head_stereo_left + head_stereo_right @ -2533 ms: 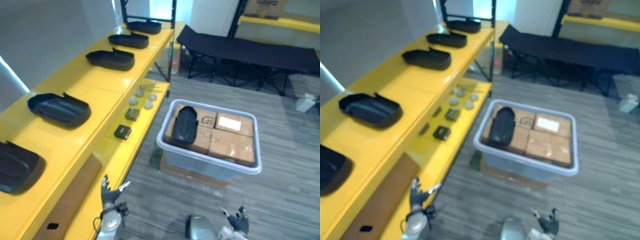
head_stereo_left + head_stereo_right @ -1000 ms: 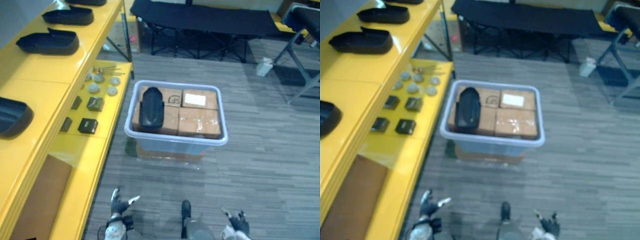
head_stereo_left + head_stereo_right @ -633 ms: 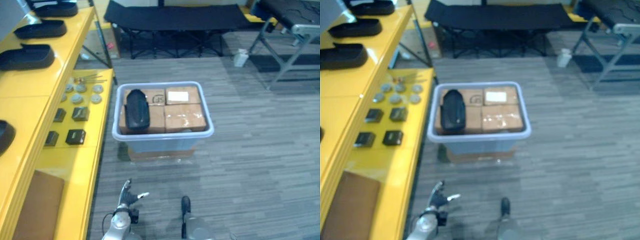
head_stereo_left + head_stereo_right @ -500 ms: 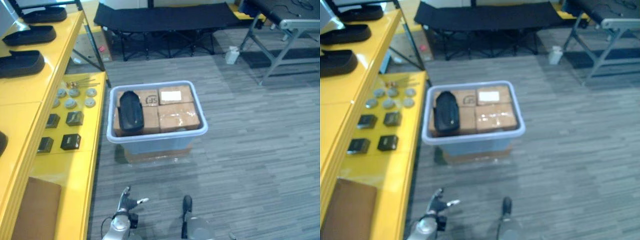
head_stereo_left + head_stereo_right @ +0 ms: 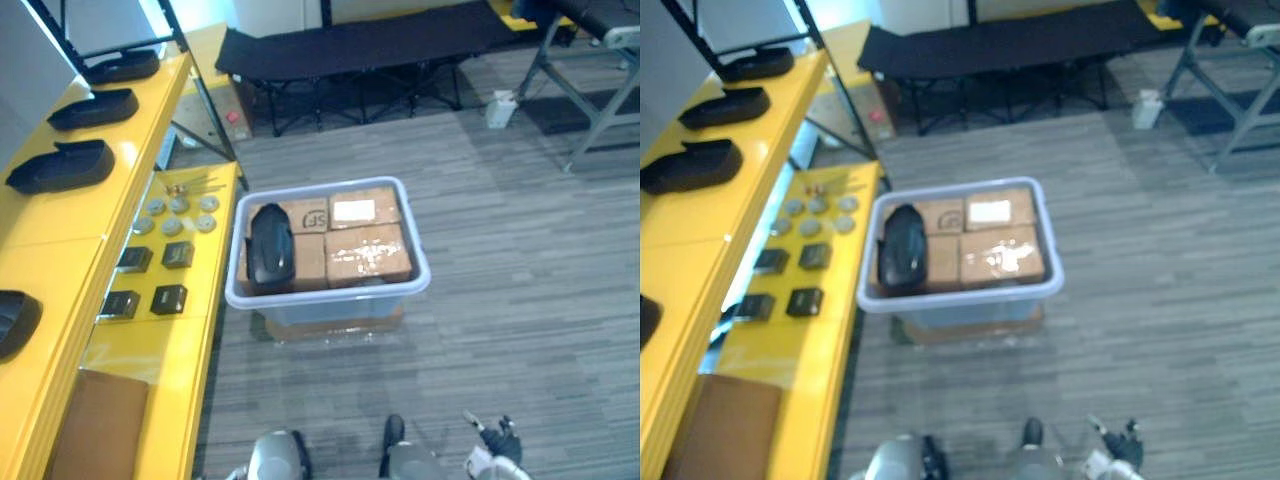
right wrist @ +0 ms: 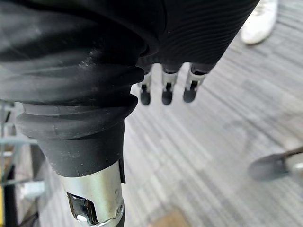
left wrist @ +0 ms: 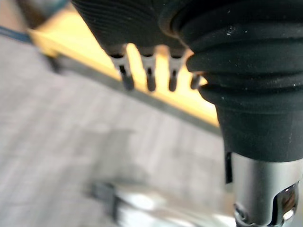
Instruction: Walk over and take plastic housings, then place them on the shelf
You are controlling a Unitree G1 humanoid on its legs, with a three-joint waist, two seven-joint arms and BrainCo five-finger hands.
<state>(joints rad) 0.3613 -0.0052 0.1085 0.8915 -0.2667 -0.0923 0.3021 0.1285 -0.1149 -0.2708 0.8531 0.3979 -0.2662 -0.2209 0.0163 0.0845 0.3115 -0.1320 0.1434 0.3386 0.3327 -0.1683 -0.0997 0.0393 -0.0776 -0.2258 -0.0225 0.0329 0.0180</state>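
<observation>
Yellow shelf runs beside the left hand. Grey crate ahead of both hands holds one black plastic housing lying on cardboard boxes, well out of reach. Likely a light, stiff, slick shell, so grip across its long edges. Left hand and right hand hang relaxed and empty. Housing's underside hidden.

Grey plank floor; perhaps a folding cot

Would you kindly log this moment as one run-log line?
plastic housing: on cartons in bin, not yet picked | left hand: open, empty | right hand: open, empty | shelf: holds other housings
</observation>
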